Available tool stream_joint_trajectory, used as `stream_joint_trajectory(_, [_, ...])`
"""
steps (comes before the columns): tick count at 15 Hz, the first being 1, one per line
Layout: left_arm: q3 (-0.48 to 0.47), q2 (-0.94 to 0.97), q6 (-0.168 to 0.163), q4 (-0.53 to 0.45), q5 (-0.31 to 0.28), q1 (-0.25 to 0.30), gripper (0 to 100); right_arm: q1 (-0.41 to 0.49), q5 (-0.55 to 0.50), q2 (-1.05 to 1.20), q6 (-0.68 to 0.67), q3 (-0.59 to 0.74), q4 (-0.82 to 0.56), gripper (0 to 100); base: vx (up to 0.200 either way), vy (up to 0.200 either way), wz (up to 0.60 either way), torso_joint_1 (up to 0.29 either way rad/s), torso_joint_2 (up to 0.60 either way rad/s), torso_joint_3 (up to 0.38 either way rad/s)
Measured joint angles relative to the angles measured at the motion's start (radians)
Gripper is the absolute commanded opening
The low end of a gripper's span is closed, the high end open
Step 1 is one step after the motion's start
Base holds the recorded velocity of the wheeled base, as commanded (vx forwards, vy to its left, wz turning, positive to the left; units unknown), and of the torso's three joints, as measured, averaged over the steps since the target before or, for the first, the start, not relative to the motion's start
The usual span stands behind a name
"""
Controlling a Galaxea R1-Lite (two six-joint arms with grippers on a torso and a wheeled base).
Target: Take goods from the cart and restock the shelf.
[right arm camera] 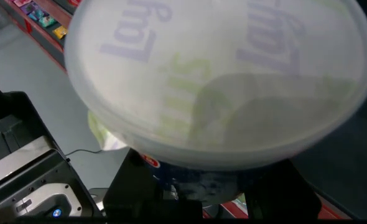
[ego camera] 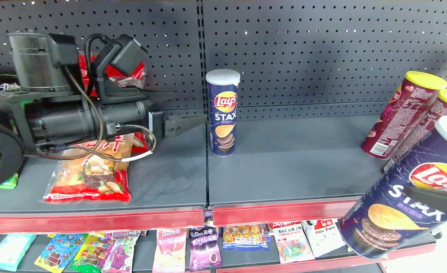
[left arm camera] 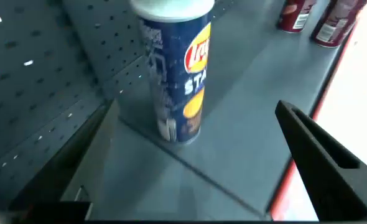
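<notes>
Left pincer open at a standing chip can, right pincer clamped on a second can off the shelf front.

Left gripper is low over the top shelf, pointing sideways at the standing blue can. Its fingers are spread wide and hold nothing, and the left wrist view shows the can just ahead of the tips, not between them. That can is upright with a white lid, near the pegboard back, about mid-shelf. Right gripper is closed on the held blue can, one finger across its label. This can is tilted, lid up and to the right, in front of the right end of the shelf edge. Two maroon cans with yellow lids stand upright at the shelf's right end. A peanut bag lies flat under the left arm. Candy packets are on the lower shelf.
</notes>
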State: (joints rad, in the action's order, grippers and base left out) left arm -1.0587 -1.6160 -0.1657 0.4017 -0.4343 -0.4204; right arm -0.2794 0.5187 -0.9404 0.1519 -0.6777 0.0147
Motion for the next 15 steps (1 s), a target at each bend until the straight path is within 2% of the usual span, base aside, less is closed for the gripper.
stream_joint_trajectory(6, [-0.164,-0.161,-0.001,0.002,0.023,-0.004,100,0.0,-0.002,0.001,0.0,0.017,0.001,0,0.0,0.0,0.0,0.0,0.0,0.0])
stream_joint_trajectory(15, [-0.31,-0.285,0.0,0.001,0.024,-0.031,100,0.0,-0.024,0.013,-0.001,0.03,0.0,0,0.0,0.0,0.0,0.0,0.0,0.0])
